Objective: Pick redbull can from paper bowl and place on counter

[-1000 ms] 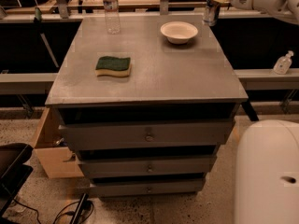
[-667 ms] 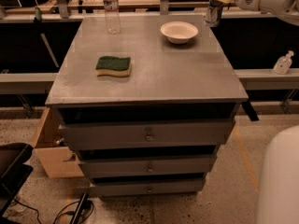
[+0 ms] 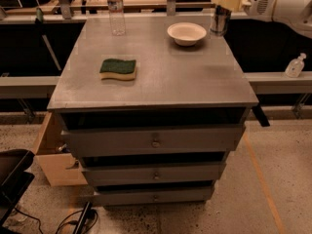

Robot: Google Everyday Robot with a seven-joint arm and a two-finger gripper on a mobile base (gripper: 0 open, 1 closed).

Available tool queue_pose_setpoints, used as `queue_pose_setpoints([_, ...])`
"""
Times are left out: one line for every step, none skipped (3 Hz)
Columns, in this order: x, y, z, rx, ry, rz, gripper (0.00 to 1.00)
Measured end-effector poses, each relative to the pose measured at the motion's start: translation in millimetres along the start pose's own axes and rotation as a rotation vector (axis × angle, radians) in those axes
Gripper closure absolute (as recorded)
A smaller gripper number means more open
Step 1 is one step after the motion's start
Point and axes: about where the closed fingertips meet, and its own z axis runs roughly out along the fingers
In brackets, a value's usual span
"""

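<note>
The slim blue-and-silver can (image 3: 220, 22) is no lower than a second ago and is still in the air at the grey metal bench (image 3: 161, 77), just right of the empty white paper bowl (image 3: 186, 33). The cream gripper (image 3: 222, 6) is at its top; if it grips, I cannot tell. Probably moving the can over the bench, lowering it and the release are left.

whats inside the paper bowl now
The paper bowl looks empty; its near inner wall is hidden by the rim. The redbull can is outside, to its right, under the gripper.
</note>
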Motion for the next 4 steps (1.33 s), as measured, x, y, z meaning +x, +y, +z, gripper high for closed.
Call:
queue_pose_setpoints([51,29,16,-0.015,0.075,0.011,1.00])
queue_pose_setpoints([94,45,31,-0.030,0.135,0.031,1.00])
queue_pose_setpoints([127,53,44,-0.045,0.144,0.045,1.00])
queue_pose_setpoints([134,52,46,-0.044,0.136,0.053,1.00])
